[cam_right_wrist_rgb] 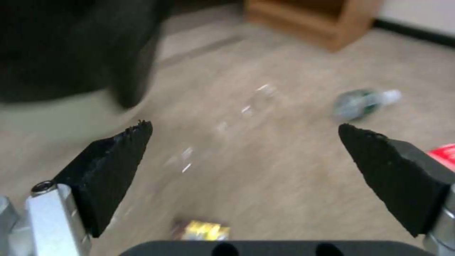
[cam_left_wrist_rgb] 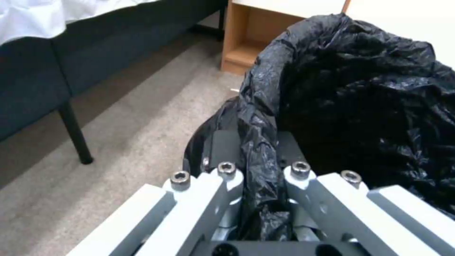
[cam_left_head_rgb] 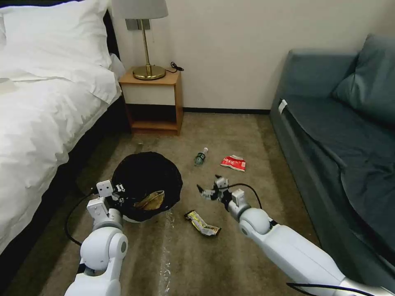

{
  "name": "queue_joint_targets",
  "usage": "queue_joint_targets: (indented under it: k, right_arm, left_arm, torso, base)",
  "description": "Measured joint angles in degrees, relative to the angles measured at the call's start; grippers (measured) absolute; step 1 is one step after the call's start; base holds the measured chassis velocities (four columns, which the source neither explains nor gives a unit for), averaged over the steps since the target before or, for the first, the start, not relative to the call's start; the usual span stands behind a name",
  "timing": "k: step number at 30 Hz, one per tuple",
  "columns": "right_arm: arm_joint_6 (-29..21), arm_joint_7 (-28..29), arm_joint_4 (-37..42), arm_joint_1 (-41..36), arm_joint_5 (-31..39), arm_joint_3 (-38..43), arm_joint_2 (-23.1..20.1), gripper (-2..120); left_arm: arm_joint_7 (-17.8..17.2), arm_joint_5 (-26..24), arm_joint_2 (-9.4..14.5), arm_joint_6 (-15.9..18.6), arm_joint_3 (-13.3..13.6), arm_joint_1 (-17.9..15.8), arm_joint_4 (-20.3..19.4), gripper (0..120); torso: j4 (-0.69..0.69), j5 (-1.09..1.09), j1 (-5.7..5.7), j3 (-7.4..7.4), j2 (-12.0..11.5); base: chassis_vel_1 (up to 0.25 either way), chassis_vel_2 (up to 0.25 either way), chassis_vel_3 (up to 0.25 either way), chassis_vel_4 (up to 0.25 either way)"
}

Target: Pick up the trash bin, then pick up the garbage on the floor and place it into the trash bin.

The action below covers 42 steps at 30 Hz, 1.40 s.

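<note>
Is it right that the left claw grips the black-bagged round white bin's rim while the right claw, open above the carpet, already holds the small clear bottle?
Not quite. The head view shows the right claw open and empty; the small clear bottle lies on the carpet beyond it. The left claw does grip the black-bagged round white bin by its rim.

Right gripper wide open over carpet, black pads at lower left and lower right of frame. Bin with black bag fills upper left, blurred. Bottle right of centre, green label. Red packet at right edge behind the pad. Yellow wrapper bottom centre. Nightstand at top.
</note>
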Motion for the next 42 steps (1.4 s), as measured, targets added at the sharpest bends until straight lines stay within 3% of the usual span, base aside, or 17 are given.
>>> queue_joint_targets:
  k: [10, 21, 25, 42]
  right_arm:
    - [3.28, -4.88, -8.72, 1.96, -1.13, -9.98, 0.66, 100]
    - [7.21, -6.62, -18.07, 1.20, -4.92, -8.80, 4.60, 100]
    - [8.15, -6.78, -22.09, 0.91, -6.78, -7.60, 8.07, 100]
    - [10.03, -9.35, -31.59, 0.98, -9.38, -4.95, 11.77, 100]
  left_arm:
    - [-0.01, 1.05, -0.71, -0.01, 1.32, 0.42, 0.20, 4]
    - [0.00, 2.11, -1.15, -0.67, 1.52, 1.17, 0.20, 4]
    - [-0.04, 2.13, -1.16, -0.67, 1.39, 1.48, -0.11, 4]
    - [0.00, 2.43, -1.60, -1.01, 1.68, 1.00, 0.55, 4]
  torso:
    - [0.00, 0.00, 0.00, 0.00, 0.00]
    - [0.00, -0.02, 0.00, 0.00, 0.01]
    - [0.01, -0.02, 0.00, 0.00, 0.00]
    - [0.01, -0.02, 0.00, 0.00, 0.00]
  base:
    - [0.000, 0.000, 0.000, 0.000]
    - [0.000, 0.000, 0.000, 0.000]
    - [0.000, 0.000, 0.000, 0.000]
    - [0.000, 0.000, 0.000, 0.000]
